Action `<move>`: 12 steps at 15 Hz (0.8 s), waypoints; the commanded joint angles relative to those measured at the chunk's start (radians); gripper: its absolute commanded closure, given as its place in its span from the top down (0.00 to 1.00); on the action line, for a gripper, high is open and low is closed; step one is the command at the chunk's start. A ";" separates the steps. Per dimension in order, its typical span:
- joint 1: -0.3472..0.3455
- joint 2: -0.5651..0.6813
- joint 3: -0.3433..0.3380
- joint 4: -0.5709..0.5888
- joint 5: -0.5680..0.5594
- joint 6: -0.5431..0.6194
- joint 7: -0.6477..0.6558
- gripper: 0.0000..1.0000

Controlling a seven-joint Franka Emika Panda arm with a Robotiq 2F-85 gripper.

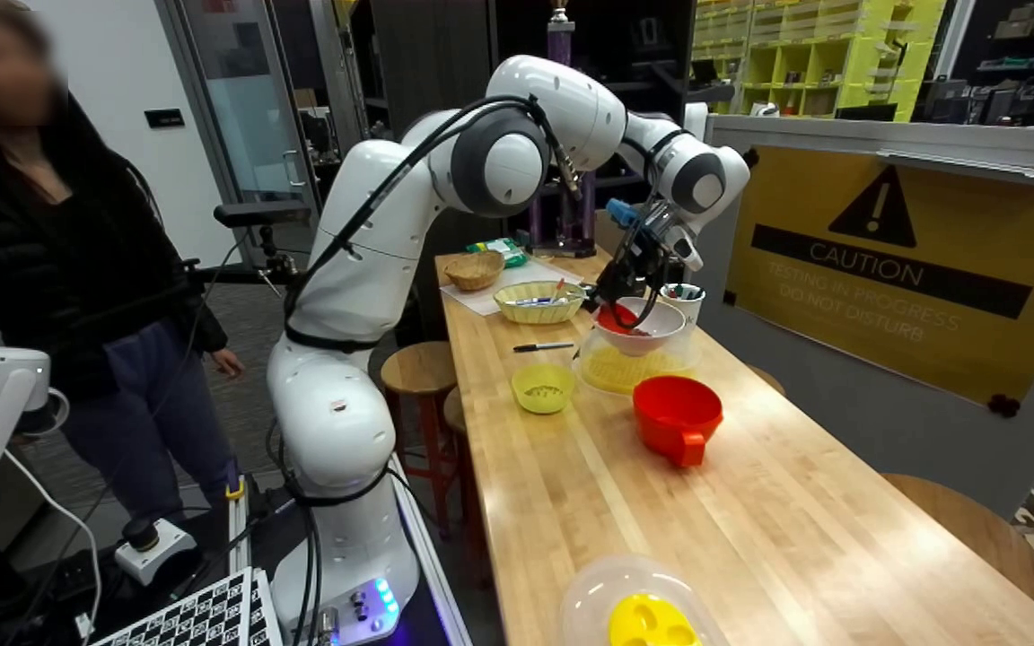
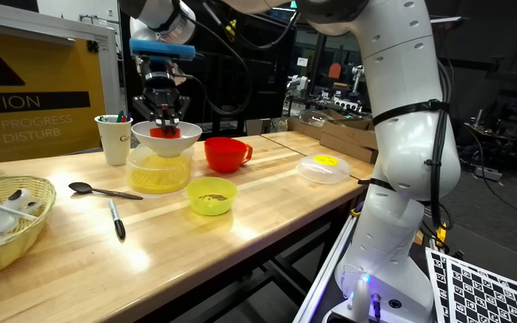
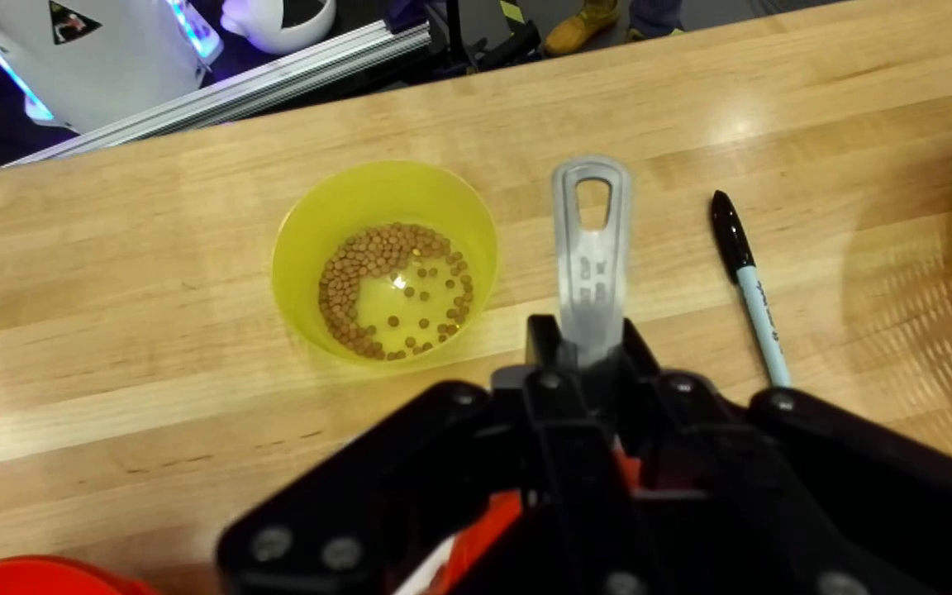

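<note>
Basically, pincer (image 2: 167,122) is clamped with jaws nearly together, gripping a measuring cup (image 3: 593,289) by its flat gray handle. Handle runs between the fingertips; in the wrist view its slotted end sticks out past them, lettering too blurry to read fully. Its red scoop (image 2: 156,133) is on the opposite side, right under the pincer, and both exterior views put it inside a white bowl (image 2: 168,146). Can't tell if scoop touches bowl. White bowl is stacked on a clear container (image 2: 159,177), yellow lower down, standing on the wooden surface (image 3: 112,248). Yellow-green bowl (image 3: 393,186) near that stack, small brown pellets (image 3: 377,248) heaped along one side of its bottom, a few scattered; wrist view has it left of the handle, apart from the pincer. Marker (image 3: 753,285) lies to the right of the handle in that view, wicker basket (image 2: 29,237) farther out. Large red mug (image 2: 227,154) upright near the container, handle turned away from it. Black spoon (image 2: 106,192) flat on the surface, near the container too. Paper cup (image 2: 117,143) upright near the white bowl, pens (image 2: 120,116) in it. Clear lid (image 2: 312,172), yellow on top, well apart from the pincer.
</note>
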 commanded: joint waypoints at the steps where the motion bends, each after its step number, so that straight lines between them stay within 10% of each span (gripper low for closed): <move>1: -0.002 0.012 -0.007 0.025 0.021 -0.020 0.024 0.09; 12: -0.005 0.042 -0.005 0.043 0.052 -0.038 0.030 0.11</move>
